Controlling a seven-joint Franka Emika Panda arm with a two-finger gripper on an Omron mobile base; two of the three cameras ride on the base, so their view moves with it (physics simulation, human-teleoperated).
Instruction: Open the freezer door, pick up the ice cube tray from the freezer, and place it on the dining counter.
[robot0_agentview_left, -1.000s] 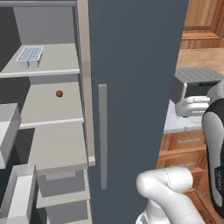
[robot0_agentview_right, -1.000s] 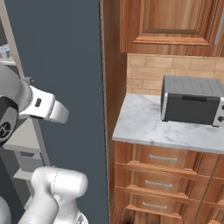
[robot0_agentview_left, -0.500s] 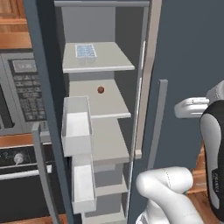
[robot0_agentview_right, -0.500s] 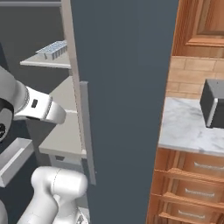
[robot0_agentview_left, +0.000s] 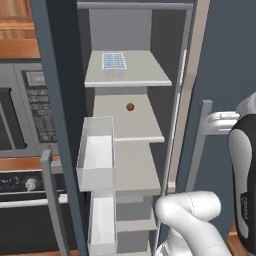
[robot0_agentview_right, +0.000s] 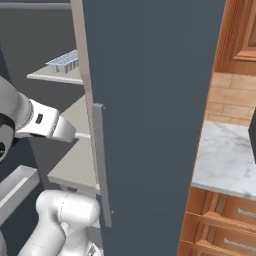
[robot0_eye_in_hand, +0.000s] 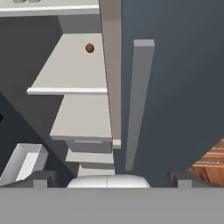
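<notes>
One second on, both base views have swung round — the freezer door (robot0_agentview_left: 55, 130) stands wide, the ice cube tray (robot0_agentview_left: 114, 61) is exposed for reaching, the gripper (robot0_eye_in_hand: 109, 178) spread and empty.

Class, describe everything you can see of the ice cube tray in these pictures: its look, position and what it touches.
The ice cube tray is a small flat rectangle, pale blue and white, with a grid of little square cells. It lies flat on the top light grey shelf inside the open freezer, towards the back and left of the middle. Nothing touches it but the shelf. From the right base view its side shows as a low ribbed edge.
</notes>
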